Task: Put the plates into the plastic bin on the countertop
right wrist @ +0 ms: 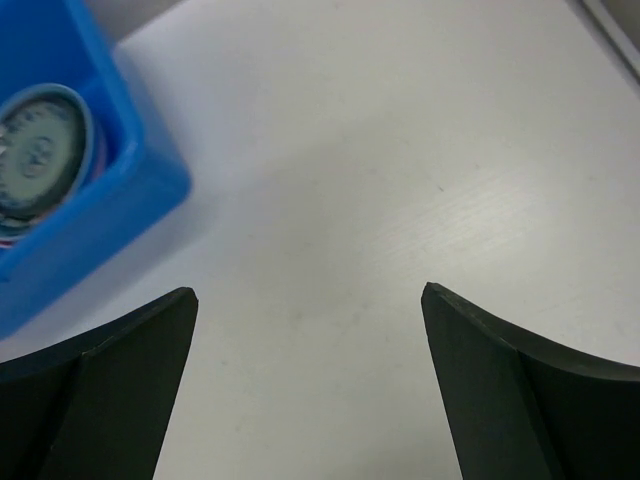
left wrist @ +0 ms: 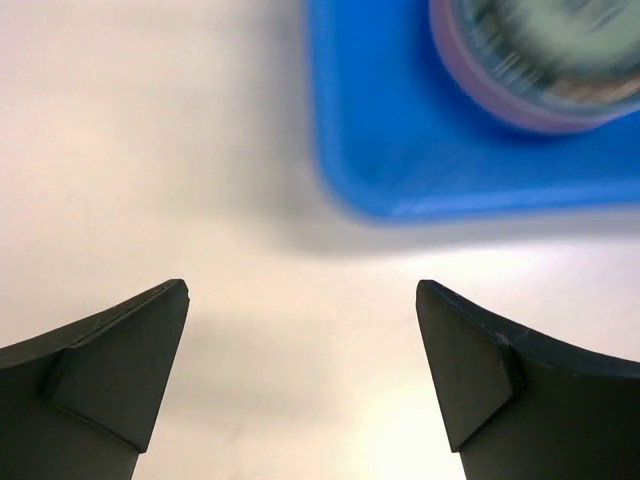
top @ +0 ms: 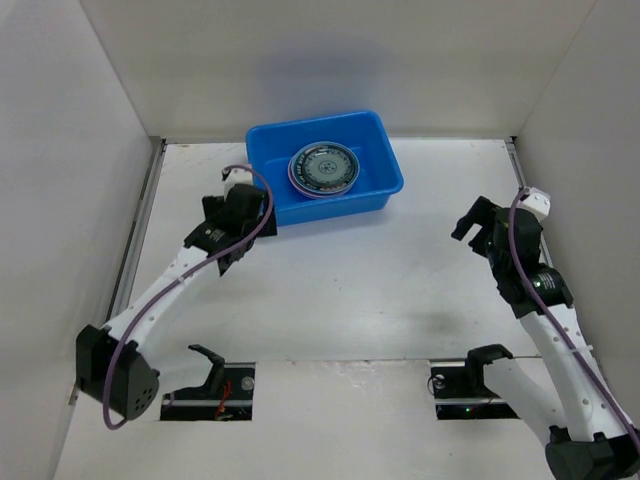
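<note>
The white countertop (top: pixel 350 290) lay walled in on three sides, and the blue bin (top: pixel 340 208) sat at its far middle, turned a little askew. Inside it, the plates (top: pixel 322 170) were stacked in one pile near the centre: a teal patterned one on top, a pink-lilac rim peeking out below. How many lay underneath could not be counted. From the left wrist the bin and pile were blurred and cut off at the top edge; from the right wrist the bin's corner and part of the pile showed at the left. The left gripper (left wrist: pixel 302 290) hung just beside the bin's near-left corner, jaws spread wide, nothing between them. The right gripper (right wrist: pixel 310 290) was well apart to the right, also gaping and empty over bare countertop.
</note>
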Robot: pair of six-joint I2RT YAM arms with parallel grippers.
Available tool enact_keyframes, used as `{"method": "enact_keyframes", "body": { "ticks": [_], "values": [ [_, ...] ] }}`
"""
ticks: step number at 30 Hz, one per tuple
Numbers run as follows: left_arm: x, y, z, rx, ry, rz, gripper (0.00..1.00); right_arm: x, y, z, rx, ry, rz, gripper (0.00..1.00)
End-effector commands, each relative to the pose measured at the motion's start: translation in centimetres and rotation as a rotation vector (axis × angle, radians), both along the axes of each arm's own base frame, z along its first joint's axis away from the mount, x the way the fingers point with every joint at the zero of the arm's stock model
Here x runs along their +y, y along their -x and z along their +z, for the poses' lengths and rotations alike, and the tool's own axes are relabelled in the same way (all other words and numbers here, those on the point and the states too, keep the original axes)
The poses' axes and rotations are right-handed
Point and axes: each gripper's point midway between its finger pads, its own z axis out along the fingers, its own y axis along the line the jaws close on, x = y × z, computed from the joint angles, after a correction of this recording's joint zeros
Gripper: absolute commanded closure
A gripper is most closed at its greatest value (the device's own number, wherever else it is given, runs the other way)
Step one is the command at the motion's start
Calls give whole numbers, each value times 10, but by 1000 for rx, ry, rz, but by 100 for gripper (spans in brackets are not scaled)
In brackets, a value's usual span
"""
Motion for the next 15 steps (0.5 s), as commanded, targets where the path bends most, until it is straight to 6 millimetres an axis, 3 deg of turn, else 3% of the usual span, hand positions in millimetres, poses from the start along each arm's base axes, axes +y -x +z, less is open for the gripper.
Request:
{"method": "enact_keyframes", "body": {
  "ticks": [1,7,11,15],
  "values": [
    [47,45,-2,-12,-95,102,0,-26,15,-3,55,136,-122,0],
    [83,100,-1,-102,11,180,0,-17,30,-33,62,100,-127,0],
    [97,119,-9,-125,32,208,0,-21,38,-55,96,119,-151,0],
    [103,127,-18,-129,39,234,0,-22,40,-57,67,111,-161,0]
  ]
}}
